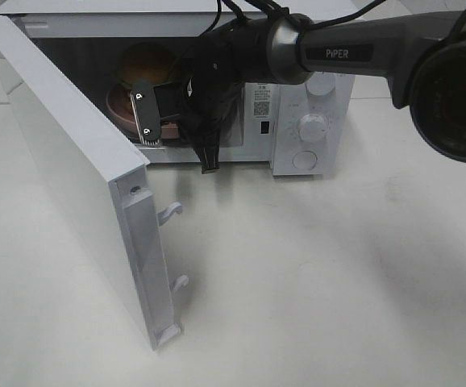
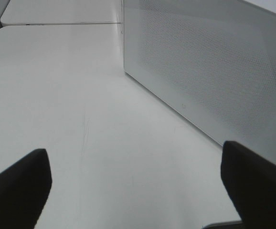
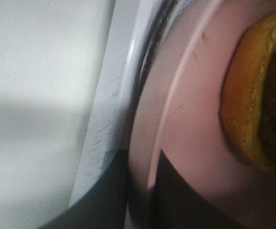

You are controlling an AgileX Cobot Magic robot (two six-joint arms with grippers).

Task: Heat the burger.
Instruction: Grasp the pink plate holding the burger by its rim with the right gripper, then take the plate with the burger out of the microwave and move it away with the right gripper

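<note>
The burger [image 1: 146,63] sits on a round pink plate [image 1: 122,111] inside the open white microwave [image 1: 309,121]. My right gripper [image 1: 147,121] reaches into the cavity from the right and is shut on the plate's near rim. In the right wrist view the pink plate's rim [image 3: 176,95] runs between the two dark fingers of the right gripper [image 3: 140,195], and the burger's bun and patty [image 3: 257,100] show close by. My left gripper [image 2: 138,191] is open and empty over the bare table, beside the microwave's open door. It is out of the exterior high view.
The microwave door [image 1: 64,161] stands wide open towards the front left, its latch hooks [image 1: 171,211] pointing right. The knobs [image 1: 314,126] are on the right panel. The right arm [image 1: 354,52] crosses in front of the microwave's top. The white table [image 1: 314,274] lies in front.
</note>
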